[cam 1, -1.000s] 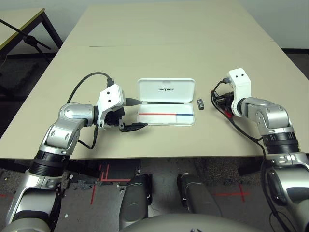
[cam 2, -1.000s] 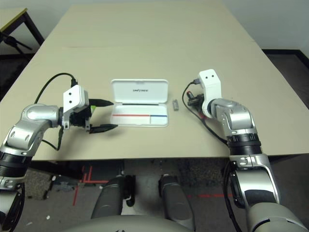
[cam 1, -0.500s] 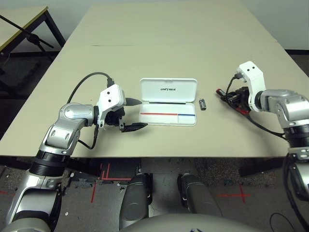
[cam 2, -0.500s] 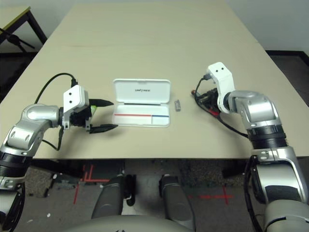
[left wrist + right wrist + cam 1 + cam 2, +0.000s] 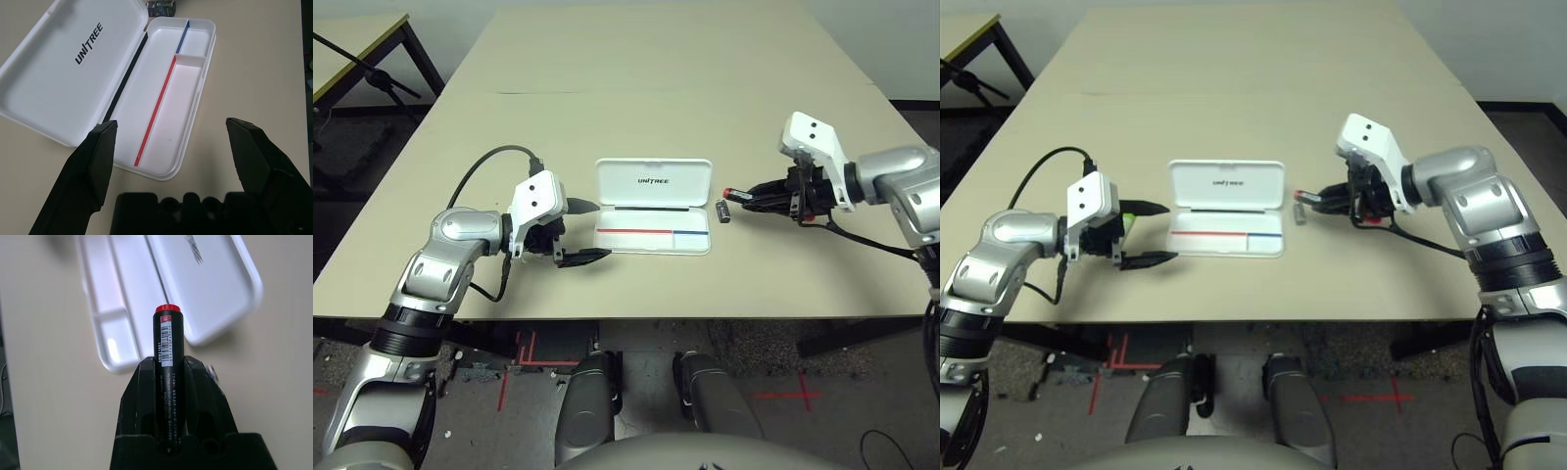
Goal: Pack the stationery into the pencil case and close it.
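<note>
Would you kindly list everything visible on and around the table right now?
Pencil case: one, white, open at table centre.
Marker: one, black with red end, held in the right end effector, pointing at the case.
Small dark piece: one, on the table just right of the case.
Highlighter: one, lime green, by the left end effector.
Table: one, beige.
Left end effector: open, left of the case.
Right end effector: shut on the marker.

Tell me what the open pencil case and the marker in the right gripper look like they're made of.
Pencil case: likely hard plastic, white and smooth, with moulded rounded corners, thin dividers and a soft sheen. Marker: probably plastic too, a glossy black barrel with a printed barcode label and a red end, clamped in the right gripper.
</note>
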`<state>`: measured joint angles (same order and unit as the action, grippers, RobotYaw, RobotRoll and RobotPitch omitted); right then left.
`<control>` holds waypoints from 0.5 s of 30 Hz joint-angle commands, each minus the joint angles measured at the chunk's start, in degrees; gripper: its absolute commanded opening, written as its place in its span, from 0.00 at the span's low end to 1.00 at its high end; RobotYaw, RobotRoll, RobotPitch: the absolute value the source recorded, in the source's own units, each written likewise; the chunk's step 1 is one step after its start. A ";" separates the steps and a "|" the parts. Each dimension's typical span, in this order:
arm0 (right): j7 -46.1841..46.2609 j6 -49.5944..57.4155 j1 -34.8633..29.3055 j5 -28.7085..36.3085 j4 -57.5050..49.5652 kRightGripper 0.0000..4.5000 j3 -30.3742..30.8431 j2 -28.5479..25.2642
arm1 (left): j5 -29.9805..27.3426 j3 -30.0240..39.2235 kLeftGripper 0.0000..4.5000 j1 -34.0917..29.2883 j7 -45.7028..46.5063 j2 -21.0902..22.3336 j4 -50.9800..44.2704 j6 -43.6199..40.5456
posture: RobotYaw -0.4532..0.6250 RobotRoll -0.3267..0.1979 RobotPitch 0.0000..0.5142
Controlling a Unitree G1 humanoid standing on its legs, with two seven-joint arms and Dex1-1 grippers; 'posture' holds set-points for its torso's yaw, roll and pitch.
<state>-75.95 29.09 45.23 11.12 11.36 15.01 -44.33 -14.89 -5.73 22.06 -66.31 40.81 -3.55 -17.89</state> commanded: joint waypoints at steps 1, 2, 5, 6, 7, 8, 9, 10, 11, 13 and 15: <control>-1.70 -2.68 2.03 -1.06 1.13 0.12 2.17 2.67 | -0.06 -0.67 1.00 -0.21 -0.80 0.78 -0.42 0.20 | 0.40 0.62 0.22; -1.98 -3.03 2.38 -1.25 1.39 0.12 2.45 3.37 | -0.06 -0.68 1.00 -0.22 -0.80 0.78 -0.44 0.17 | 0.41 0.62 0.23; -1.78 -4.22 3.79 -2.06 2.47 0.12 3.54 6.45 | -0.09 -0.65 1.00 -0.32 -0.69 0.79 -0.56 0.06 | 0.42 0.62 0.23; -1.30 -4.61 4.36 -2.51 3.08 0.12 3.88 7.64 | -0.13 -0.63 1.00 -0.41 -0.64 0.81 -0.67 0.02 | 0.42 0.62 0.23; -0.85 -5.15 4.93 -3.03 3.85 0.12 4.24 8.97 | -0.17 -0.62 1.00 -0.52 -0.57 0.80 -0.82 -0.05 | 0.42 0.62 0.23; -0.64 -5.57 5.29 -3.44 4.44 0.12 4.41 9.85 | -0.20 -0.61 1.00 -0.60 -0.52 0.80 -0.93 -0.09 | 0.42 0.62 0.23; -0.36 -5.82 5.60 -3.84 5.01 0.12 4.51 10.66 | -0.22 -0.62 1.00 -0.63 -0.47 0.77 -1.00 -0.15 | 0.42 0.62 0.23; 0.42 -6.30 6.10 -4.31 5.92 0.12 4.79 12.05 | -0.24 -0.63 1.00 -0.69 -0.40 0.74 -1.13 -0.22 | 0.42 0.62 0.23; 0.91 -6.69 6.45 -4.68 6.64 0.12 4.91 12.99 | -0.24 -0.66 1.00 -0.69 -0.33 0.69 -1.21 -0.29 | 0.43 0.62 0.24; 3.04 -8.55 7.25 -5.95 8.98 0.12 5.92 16.47 | -0.34 -0.53 1.00 -1.08 -0.14 0.73 -1.74 -0.47 | 0.43 0.62 0.24; 3.94 -9.82 7.53 -6.87 10.44 0.12 6.36 18.64 | -0.42 -0.36 1.00 -1.44 0.01 0.81 -2.17 -0.63 | 0.44 0.62 0.24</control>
<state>-72.66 20.54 51.85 5.30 20.80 20.30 -26.11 -14.92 -5.73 21.62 -66.35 41.11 -4.31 -18.04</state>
